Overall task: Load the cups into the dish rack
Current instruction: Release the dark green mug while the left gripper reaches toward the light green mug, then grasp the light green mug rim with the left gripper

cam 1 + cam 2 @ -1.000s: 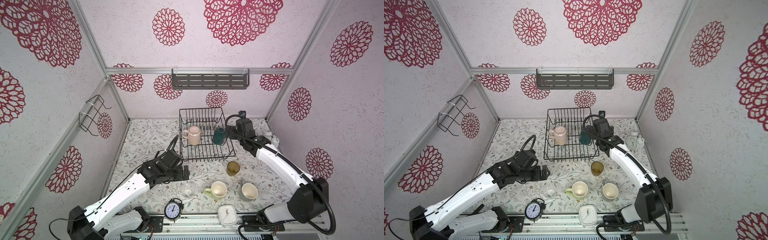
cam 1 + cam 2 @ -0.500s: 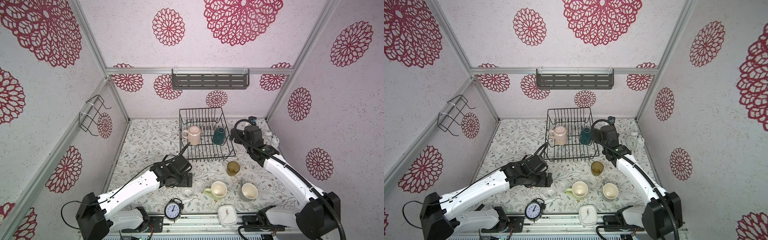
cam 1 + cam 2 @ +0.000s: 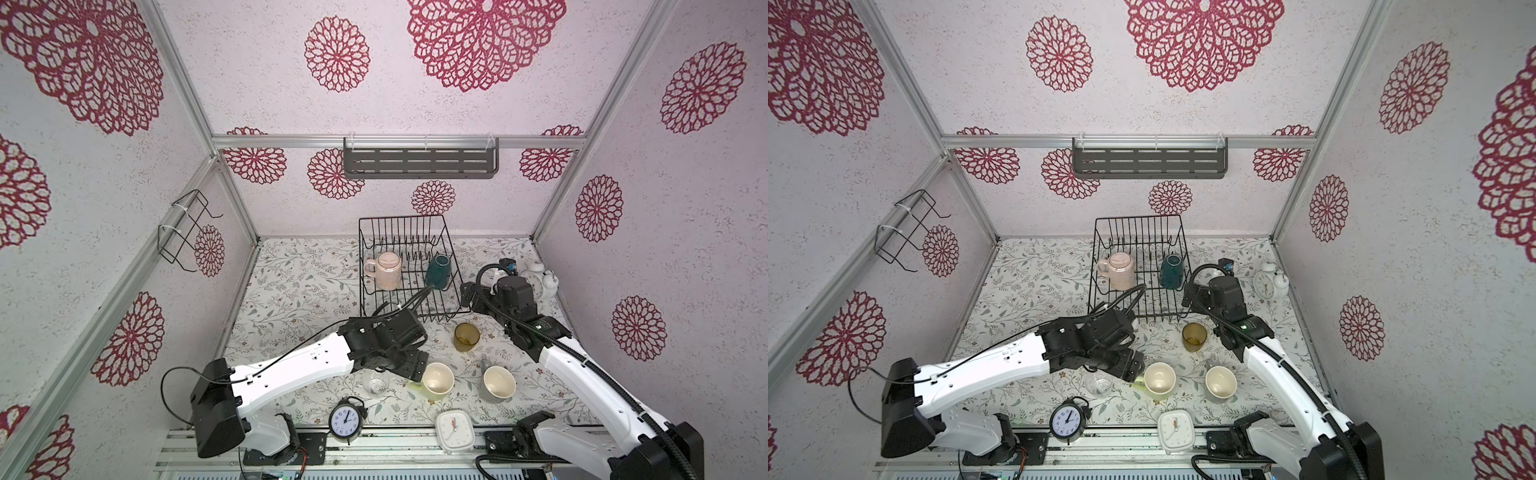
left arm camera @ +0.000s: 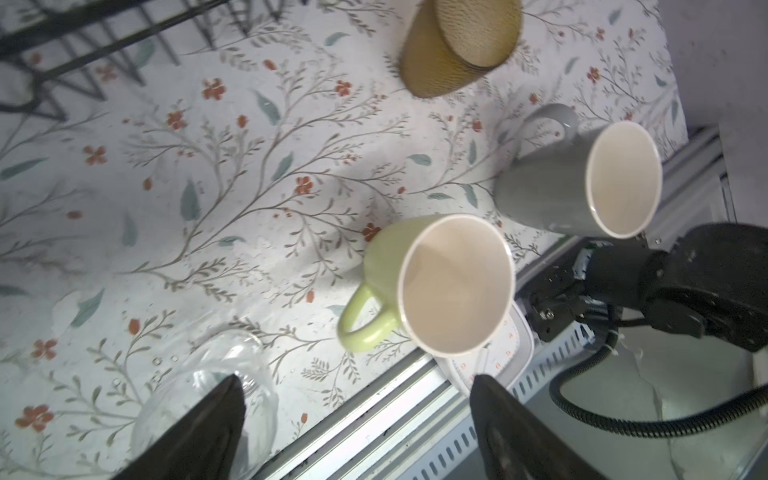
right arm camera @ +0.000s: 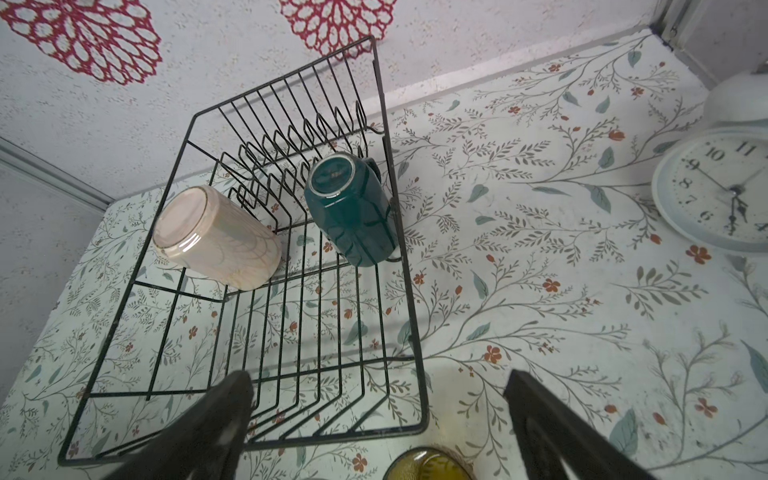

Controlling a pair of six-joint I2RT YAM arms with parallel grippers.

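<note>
Clearly the work is only partly done: the pale pink mug (image 3: 388, 271) and the dark teal mug (image 3: 439, 272) already rest upside down inside the dish rack (image 5: 332, 436), while four cups stand on the table in front of it.

The left gripper (image 4: 355, 380) hangs with its jaws wide apart and nothing between them. It is above the gap between the clear glass (image 4: 208, 399) and the yellow-green mug (image 4: 386, 257). One finger (image 4: 199, 428) lies over the glass in the left wrist view. If the arm goes down like this, I think that finger can strike the rim of the glass and tip it. The mug's handle points toward the glass, so a closing jaw may catch it and turn the mug. A push could also slide the mug against the white square clock (image 3: 455, 430), which sits near the table edge.

The right gripper (image 5: 379, 374) is also wide and empty, near the rack's front corner, above the amber tumbler (image 3: 466, 337). A careless descent could knock this tumbler against the wire. The grey mug (image 3: 496, 384) stands just beside the yellow-green one, so the two arms may crowd each other there.
</note>
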